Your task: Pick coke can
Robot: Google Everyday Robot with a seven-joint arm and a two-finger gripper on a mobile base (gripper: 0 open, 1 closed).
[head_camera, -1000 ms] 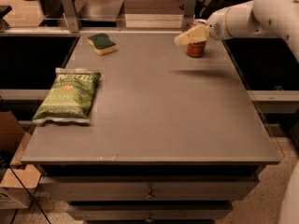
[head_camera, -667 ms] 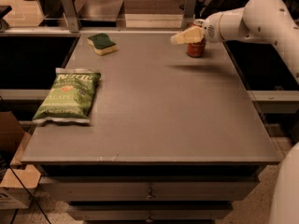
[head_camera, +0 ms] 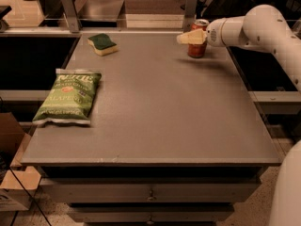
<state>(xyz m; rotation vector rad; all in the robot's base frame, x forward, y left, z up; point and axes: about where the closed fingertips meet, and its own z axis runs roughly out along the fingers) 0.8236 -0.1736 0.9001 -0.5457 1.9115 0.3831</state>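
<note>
The coke can [head_camera: 197, 50], red with a silver top, stands upright on the grey table [head_camera: 155, 107] near its far right corner. My gripper [head_camera: 188, 37], cream-coloured at the end of the white arm [head_camera: 254, 27], reaches in from the right at the can's mid-height. It crosses the front of the can and hides the can's middle. The can's base rests on the table top.
A green chip bag [head_camera: 68, 97] lies flat near the table's left edge. A green and yellow sponge [head_camera: 102, 44] sits at the far left. Metal posts [head_camera: 189, 6] and a rail run behind the table. A cardboard box [head_camera: 11, 173] stands on the floor at the left.
The gripper has moved down a little at the can, and the can's silver top now shows above it. The can has stayed in place on the table.
</note>
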